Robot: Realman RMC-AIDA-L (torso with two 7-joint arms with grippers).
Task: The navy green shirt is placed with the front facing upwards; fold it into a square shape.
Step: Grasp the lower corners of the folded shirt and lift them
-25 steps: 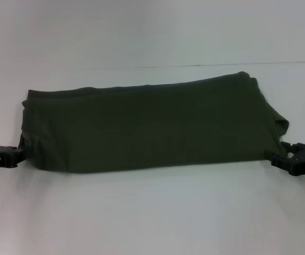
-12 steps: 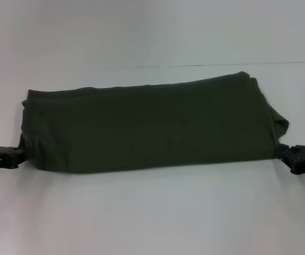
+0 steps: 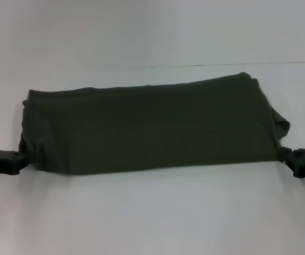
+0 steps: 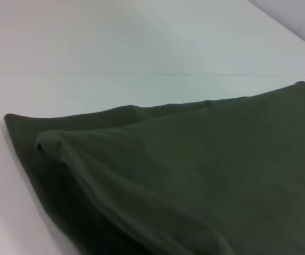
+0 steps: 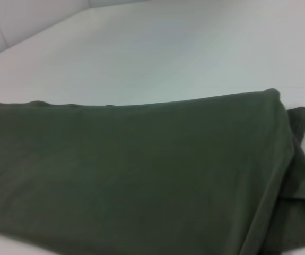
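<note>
While one navy green shirt (image 3: 149, 127) lies folded, two tools, left tool (image 3: 19, 161), right tool (image 3: 290, 158)

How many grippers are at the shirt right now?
2. The left gripper is at the near left corner of the navy green shirt; the right gripper is at its near right corner. The cloth hides their fingertips.

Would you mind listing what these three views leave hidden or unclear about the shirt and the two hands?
- Left hand, head view: its fingers sit at the navy green shirt's near left corner; grip unreadable.
- Right hand, head view: cut off by the frame edge; grip unreadable.
- Both wrist views: no fingers, only cloth.
- Shirt's chest and collar: folded inside, unseen.
- Table under the shirt: covered.
</note>
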